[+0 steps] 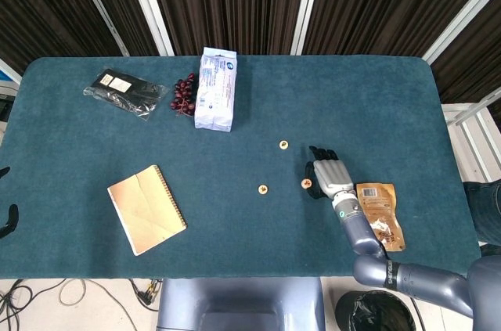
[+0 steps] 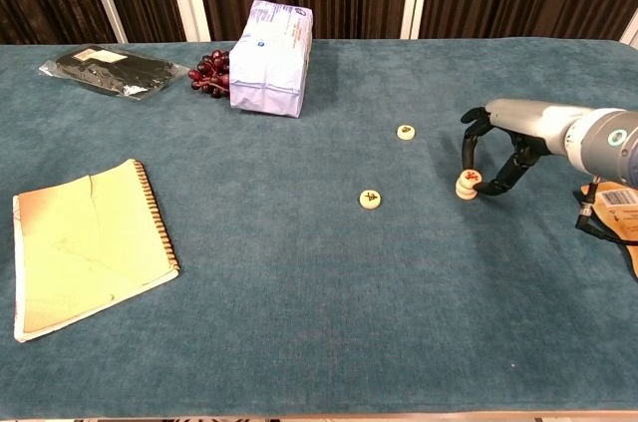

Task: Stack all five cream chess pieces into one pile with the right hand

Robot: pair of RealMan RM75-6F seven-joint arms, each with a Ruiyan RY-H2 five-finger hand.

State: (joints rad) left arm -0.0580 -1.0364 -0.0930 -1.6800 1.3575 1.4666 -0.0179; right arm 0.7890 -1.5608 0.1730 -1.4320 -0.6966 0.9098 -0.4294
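The pile point(image 2: 466, 185) of cream pieces stands right of centre on the table point(image 2: 299, 322), with the right hand point(image 2: 495, 158) arched over it and a fingertip point(image 2: 476, 179) touching its top disc; whether it pinches cannot be told. Two loose pieces point(image 2: 370, 200) point(image 2: 406, 132) lie apart to the left. The discs look light, hard and smooth, best taken by the rim. Only the fingertips of the left hand are in sight.

Short pile of cream chess pieces point(image 2: 466, 185), two more cream discs lying flat, one point(image 2: 371, 200) nearer, one point(image 2: 406, 132) farther back
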